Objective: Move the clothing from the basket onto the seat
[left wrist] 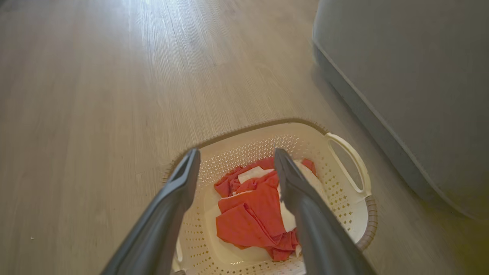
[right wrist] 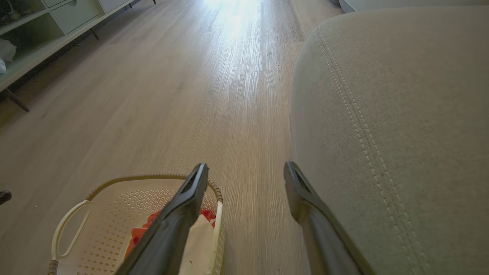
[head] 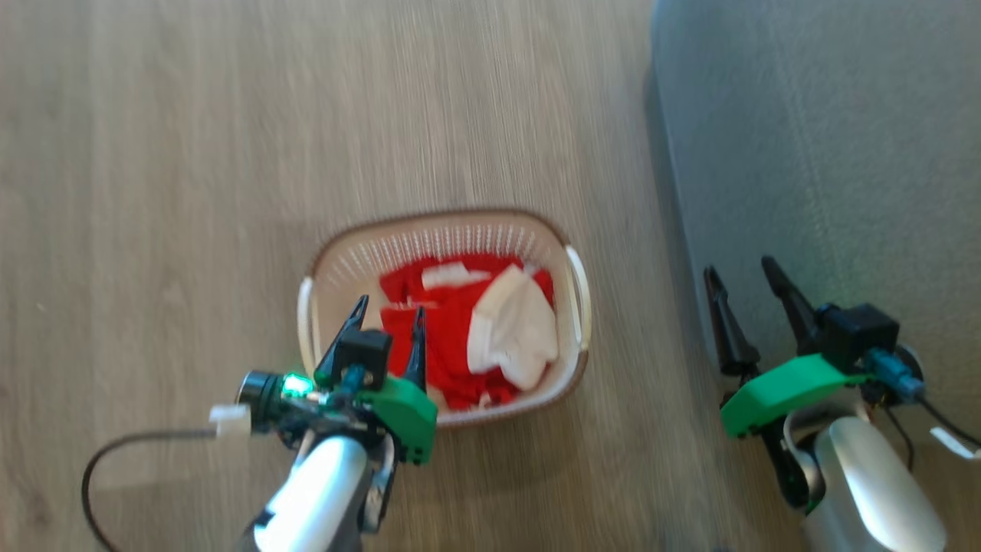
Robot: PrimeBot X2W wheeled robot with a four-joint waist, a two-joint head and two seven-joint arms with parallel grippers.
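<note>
The red and white clothing (head: 467, 330) lies crumpled inside the cream basket (head: 329, 264) on the wood floor. My left gripper (head: 388, 308) hangs open over the basket's near left part, above the clothing (left wrist: 252, 214), with nothing between its fingers. The basket (left wrist: 344, 198) has a brown rim and white side handles. The grey seat (head: 828, 153) fills the right side. My right gripper (head: 739, 268) stands open over the seat's left edge, holding nothing. In the right wrist view the seat (right wrist: 401, 114) with its stitching lies to the right, the basket (right wrist: 103, 214) at lower left.
Pale wood floor (head: 191, 153) surrounds the basket on all sides. A low white cabinet with shelves (right wrist: 42, 26) runs along the far left wall in the right wrist view. A black cable (head: 115, 460) loops from my left wrist.
</note>
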